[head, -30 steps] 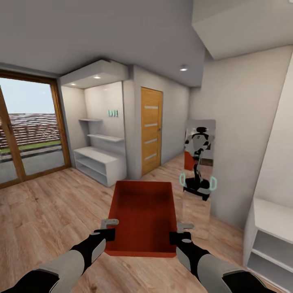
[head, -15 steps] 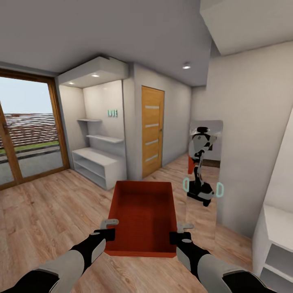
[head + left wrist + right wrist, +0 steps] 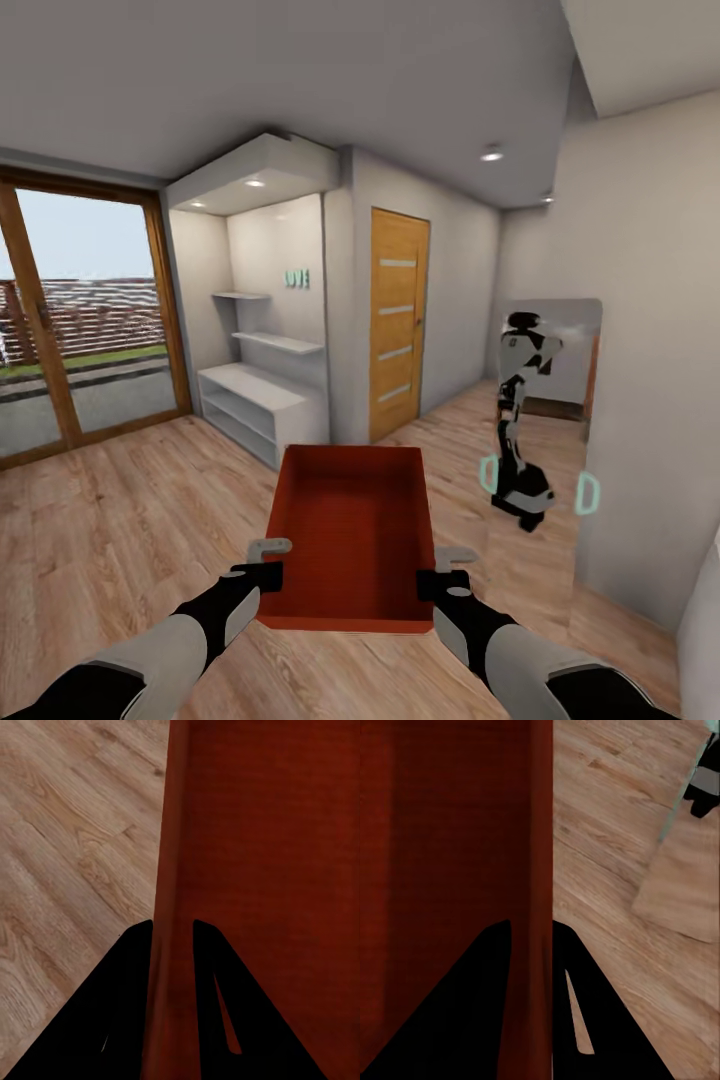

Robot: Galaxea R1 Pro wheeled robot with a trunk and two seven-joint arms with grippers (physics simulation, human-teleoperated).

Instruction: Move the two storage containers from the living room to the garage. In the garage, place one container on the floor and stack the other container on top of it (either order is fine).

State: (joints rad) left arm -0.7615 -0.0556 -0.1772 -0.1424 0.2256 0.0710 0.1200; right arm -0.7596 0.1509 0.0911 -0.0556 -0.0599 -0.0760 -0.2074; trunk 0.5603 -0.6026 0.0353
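Observation:
I carry one orange-red storage container (image 3: 350,535) in front of me, held level above a light wood-plank floor. My left gripper (image 3: 268,566) is shut on the container's left wall, and the left wrist view shows that wall (image 3: 171,870) pinched between the two dark fingers (image 3: 127,967). My right gripper (image 3: 440,570) is shut on the right wall (image 3: 540,855), with its fingers (image 3: 574,975) on either side of it. The container is empty inside. The second container is out of view.
A wooden door (image 3: 398,322) stands ahead in a hallway corner. White open shelving (image 3: 262,400) sits to its left, beside a large glass sliding door (image 3: 80,350). A tall mirror (image 3: 540,440) on the right wall reflects the robot.
The whole view has turned to the left: door, shelving and mirror have slid rightward in the picture. Container and both grippers keep the same place in front of me.

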